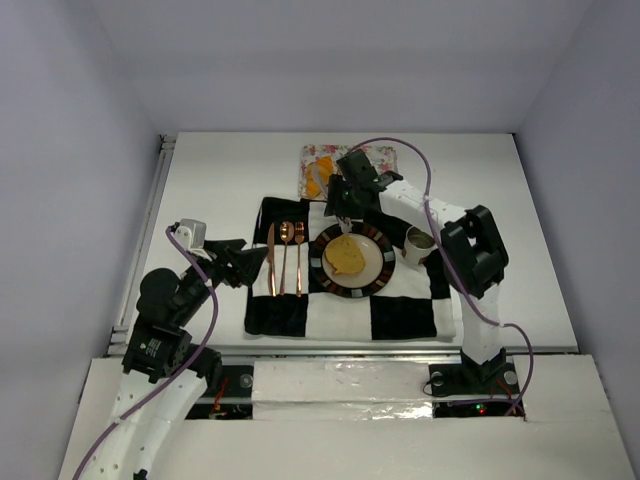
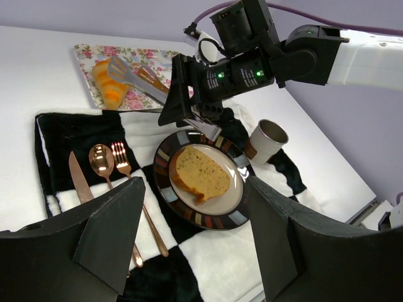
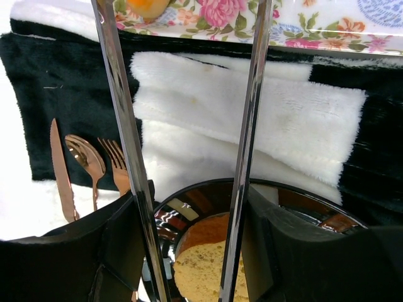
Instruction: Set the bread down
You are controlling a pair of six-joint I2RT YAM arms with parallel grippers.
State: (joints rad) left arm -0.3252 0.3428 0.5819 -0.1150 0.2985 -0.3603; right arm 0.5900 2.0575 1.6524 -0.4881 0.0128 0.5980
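Mirror-polished metal tongs [image 3: 126, 126], glazed plate [image 2: 214, 221], plush cloth [image 3: 252, 126], matt crumbly slice [image 2: 201, 173]

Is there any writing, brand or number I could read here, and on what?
No text is readable.
The floral tray has a blue round mark at its corner, cut off and too blurred to read.
The tongs, plate and cup show no lettering.

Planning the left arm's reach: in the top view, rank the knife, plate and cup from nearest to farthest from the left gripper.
1. Knife, just right of the left gripper.
2. Plate, farther right, in the middle.
3. Cup, beyond the plate's right edge.
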